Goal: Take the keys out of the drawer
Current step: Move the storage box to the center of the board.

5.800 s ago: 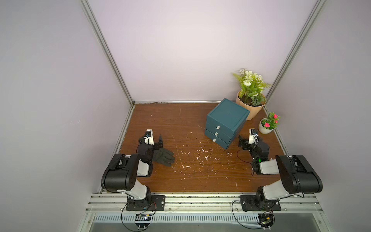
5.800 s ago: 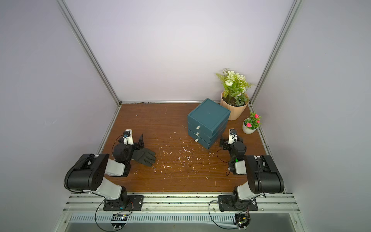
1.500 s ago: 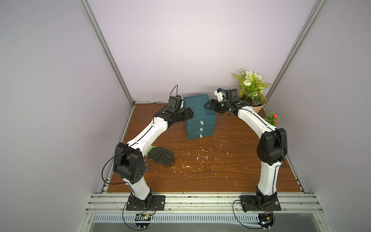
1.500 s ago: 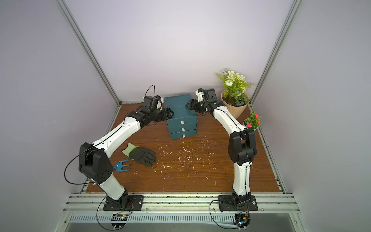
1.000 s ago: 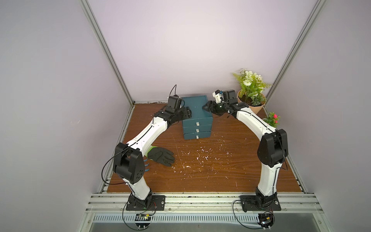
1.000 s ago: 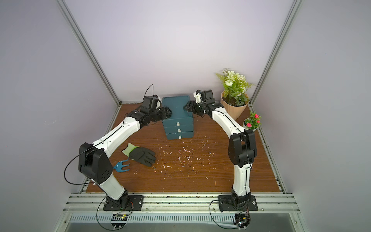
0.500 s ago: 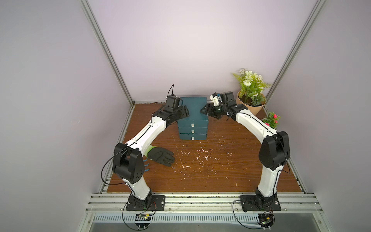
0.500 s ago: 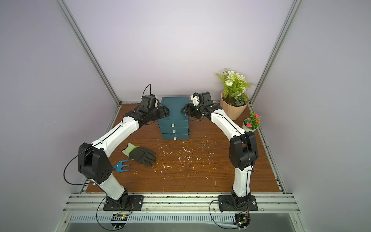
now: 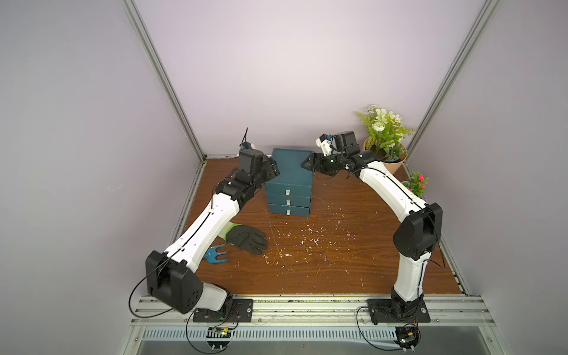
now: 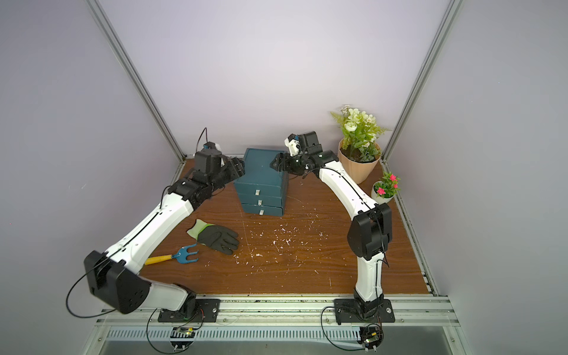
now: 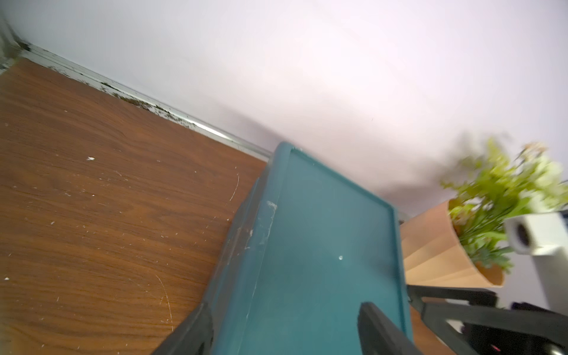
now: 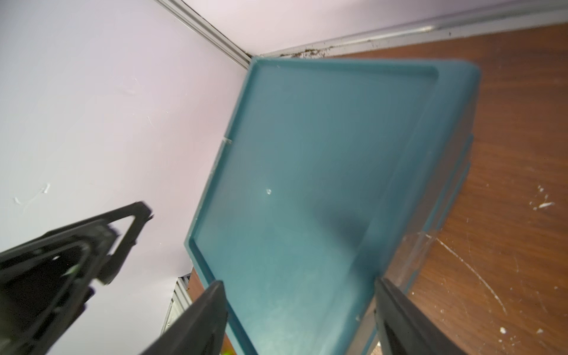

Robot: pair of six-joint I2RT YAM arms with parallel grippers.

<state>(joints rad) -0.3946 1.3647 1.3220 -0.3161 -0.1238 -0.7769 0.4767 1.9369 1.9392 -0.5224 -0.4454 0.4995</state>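
Note:
The drawer unit (image 9: 290,181) is a teal chest with three drawers, all shut, standing near the back wall with its white handles (image 9: 288,202) facing front. The keys are hidden. My left gripper (image 9: 272,170) is at the chest's upper left edge, open; in the left wrist view its fingers (image 11: 190,332) straddle that edge of the teal top (image 11: 322,246). My right gripper (image 9: 309,164) is at the chest's upper right corner, also open. In the right wrist view the right gripper (image 12: 299,325) has the corner of the top (image 12: 322,153) between its spread fingers.
A black glove (image 9: 246,241) and a blue hand rake (image 10: 187,255) lie front left of the chest. A large flower pot (image 9: 387,153) and a small pink-flowered pot (image 9: 416,184) stand at the back right. White flecks (image 9: 310,242) dot the wooden table.
Both arms have risen from rest to the chest. The chest has turned to face front and slid left, away from the large pot, with both grippers now at its sides.

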